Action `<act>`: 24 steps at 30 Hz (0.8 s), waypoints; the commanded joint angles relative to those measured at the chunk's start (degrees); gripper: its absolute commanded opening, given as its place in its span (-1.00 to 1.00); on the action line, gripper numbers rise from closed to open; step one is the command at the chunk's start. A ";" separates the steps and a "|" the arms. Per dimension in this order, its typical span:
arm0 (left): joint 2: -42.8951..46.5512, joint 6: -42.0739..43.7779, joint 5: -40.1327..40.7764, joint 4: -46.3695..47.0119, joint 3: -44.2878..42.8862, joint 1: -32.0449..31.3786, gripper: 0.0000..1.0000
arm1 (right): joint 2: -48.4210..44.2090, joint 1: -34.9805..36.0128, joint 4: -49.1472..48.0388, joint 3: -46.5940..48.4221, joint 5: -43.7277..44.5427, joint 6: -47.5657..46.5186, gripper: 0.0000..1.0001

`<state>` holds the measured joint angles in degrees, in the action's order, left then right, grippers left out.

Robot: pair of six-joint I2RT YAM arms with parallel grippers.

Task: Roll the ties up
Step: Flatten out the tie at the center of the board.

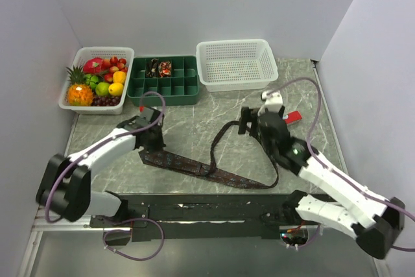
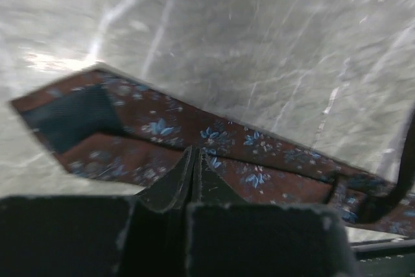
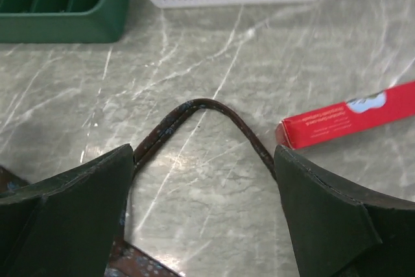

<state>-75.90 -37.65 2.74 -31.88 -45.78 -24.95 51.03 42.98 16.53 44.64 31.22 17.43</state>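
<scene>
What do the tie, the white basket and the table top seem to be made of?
The tie looks like woven fabric, matte brown with small blue flowers; it lies limp. The white basket seems to be moulded plastic, given its regular mesh walls. The table top looks like grey marble or marble-print laminate, with pale veins and a slight sheen.

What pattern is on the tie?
The tie is reddish brown with small blue flowers; left wrist view shows it best.

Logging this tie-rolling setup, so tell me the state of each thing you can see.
tie: unrolled, lying loosely looped.
left gripper: shut, at the tie's wide end.
right gripper: open, in the air above the table.
white basket: empty.
green tray: mostly empty, some back compartments filled.
fruit basket: full.
red box: lying flat.
</scene>
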 commanded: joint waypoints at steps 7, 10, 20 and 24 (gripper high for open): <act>-9.61 -5.15 2.09 7.62 2.10 -3.26 -0.98 | 24.81 -11.86 11.24 15.91 -24.62 10.61 0.65; -11.81 -5.42 2.62 8.32 2.89 -3.35 -0.98 | 29.39 -12.92 11.59 16.00 -25.15 11.22 0.34; -12.09 -7.53 5.34 6.48 5.00 1.04 -0.98 | 45.10 -16.17 14.48 19.51 -27.44 9.64 -1.00; -10.68 -7.09 7.53 2.97 4.56 3.94 -0.98 | 52.59 -17.92 17.91 25.65 -27.53 9.90 -1.00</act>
<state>-85.67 -44.80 3.16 -22.65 -43.68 -23.90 98.96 26.92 30.96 64.36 4.25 27.38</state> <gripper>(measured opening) 0.021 0.008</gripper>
